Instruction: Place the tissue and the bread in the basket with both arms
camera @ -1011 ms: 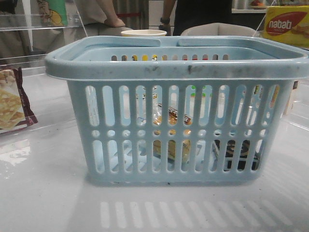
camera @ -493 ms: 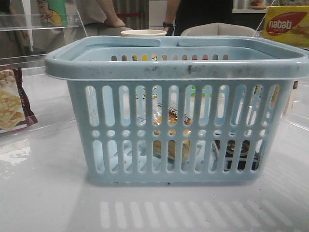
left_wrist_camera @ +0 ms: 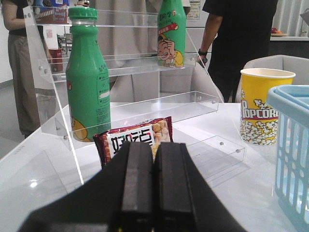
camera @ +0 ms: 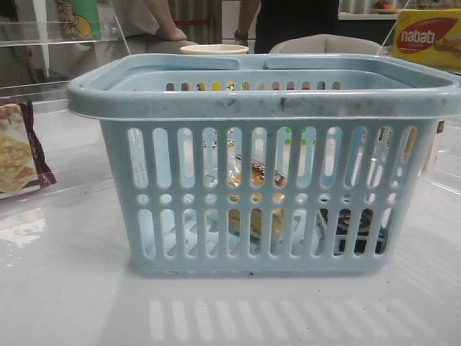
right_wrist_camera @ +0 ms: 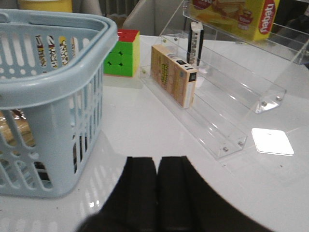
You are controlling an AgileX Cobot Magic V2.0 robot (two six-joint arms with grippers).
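Note:
The light-blue basket (camera: 266, 101) fills the middle of the front view. Through its slots I see the bread (camera: 256, 216) in its clear wrapper on the basket floor, and the dark tissue pack (camera: 353, 227) to its right. The basket's rim also shows in the right wrist view (right_wrist_camera: 58, 82) and at the edge of the left wrist view (left_wrist_camera: 292, 145). My left gripper (left_wrist_camera: 154, 150) is shut with nothing in it, back from the basket near a snack packet. My right gripper (right_wrist_camera: 157, 164) is shut and empty beside the basket. Neither arm appears in the front view.
A cracker packet (camera: 18, 155) lies left of the basket. A popcorn cup (left_wrist_camera: 263, 111), green bottles (left_wrist_camera: 87, 77) and a clear acrylic shelf (left_wrist_camera: 145, 63) stand on the left. On the right are a colour cube (right_wrist_camera: 120, 53), a small box (right_wrist_camera: 174, 75), another acrylic rack (right_wrist_camera: 227, 96) and a nabati box (camera: 428, 36).
Nothing on the table has moved. Only my right gripper has moved, and the people behind the table have shifted slightly.

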